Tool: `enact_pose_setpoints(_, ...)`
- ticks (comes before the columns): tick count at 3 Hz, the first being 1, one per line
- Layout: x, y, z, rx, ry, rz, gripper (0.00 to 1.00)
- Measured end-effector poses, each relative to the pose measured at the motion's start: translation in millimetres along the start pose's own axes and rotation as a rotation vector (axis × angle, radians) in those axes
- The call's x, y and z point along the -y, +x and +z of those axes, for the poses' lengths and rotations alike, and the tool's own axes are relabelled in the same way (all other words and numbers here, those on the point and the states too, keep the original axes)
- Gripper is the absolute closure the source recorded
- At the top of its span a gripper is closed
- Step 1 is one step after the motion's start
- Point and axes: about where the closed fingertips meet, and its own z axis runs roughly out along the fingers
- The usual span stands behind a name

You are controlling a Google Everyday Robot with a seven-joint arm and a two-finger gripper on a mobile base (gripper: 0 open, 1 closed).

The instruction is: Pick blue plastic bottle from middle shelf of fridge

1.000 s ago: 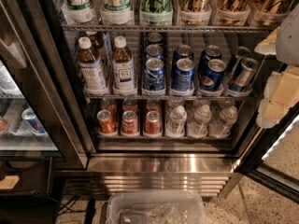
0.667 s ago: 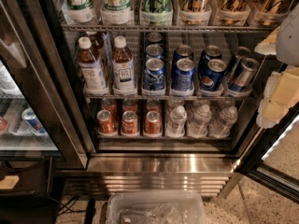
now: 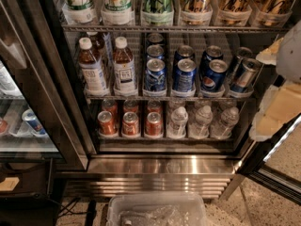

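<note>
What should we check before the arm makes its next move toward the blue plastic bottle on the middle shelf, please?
1. Fridge open, shelves exposed: ok.
2. Blue plastic bottle upright at the front of the middle shelf, second lane from left: ok.
3. Told apart from the similar brown bottle on its left by the dark square emblem: ok.
4. Gripper lined up with the bottle: not ok; it sits at the view's right edge.
5. Clearance from the blue can beside it: cannot tell.
</note>
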Motion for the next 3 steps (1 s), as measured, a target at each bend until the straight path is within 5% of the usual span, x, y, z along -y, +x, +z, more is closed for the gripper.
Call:
enact_pose_setpoints(2,-37,-41,76,0.193,-0.016,-0.019,0.00)
enact_pose_setpoints(3,-37,-41,76,0.193,-0.016,-0.019,0.00)
